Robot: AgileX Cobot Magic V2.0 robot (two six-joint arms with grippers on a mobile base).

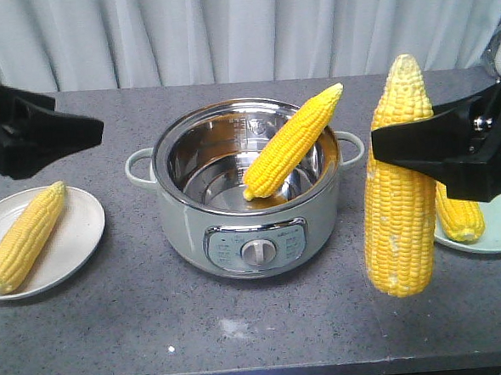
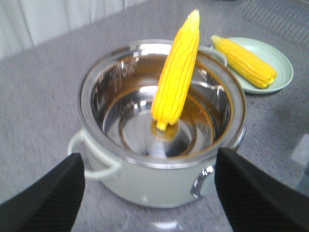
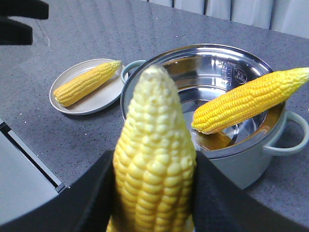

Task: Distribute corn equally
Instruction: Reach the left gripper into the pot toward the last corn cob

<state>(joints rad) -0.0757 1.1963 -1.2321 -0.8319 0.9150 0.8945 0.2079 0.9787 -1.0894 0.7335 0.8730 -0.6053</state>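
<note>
My right gripper (image 1: 394, 145) is shut on a corn cob (image 1: 398, 204) that hangs upright, tip up, above the table right of the pot; the right wrist view shows the cob (image 3: 153, 159) clamped between both black fingers (image 3: 215, 193). Another cob (image 1: 289, 144) leans inside the steel pot (image 1: 249, 238), tip over the far right rim. One cob (image 1: 24, 238) lies on the white plate (image 1: 79, 240) at left, one (image 1: 458, 213) on the green plate (image 1: 500, 238) at right. My left gripper (image 2: 149, 193) is open, left of the pot, with nothing between its fingers.
The pot (image 2: 159, 179) has a side handle (image 1: 139, 167) on each side and a front control dial (image 1: 256, 252). A grey curtain hangs behind the table. The table's front edge runs along the bottom of the front view.
</note>
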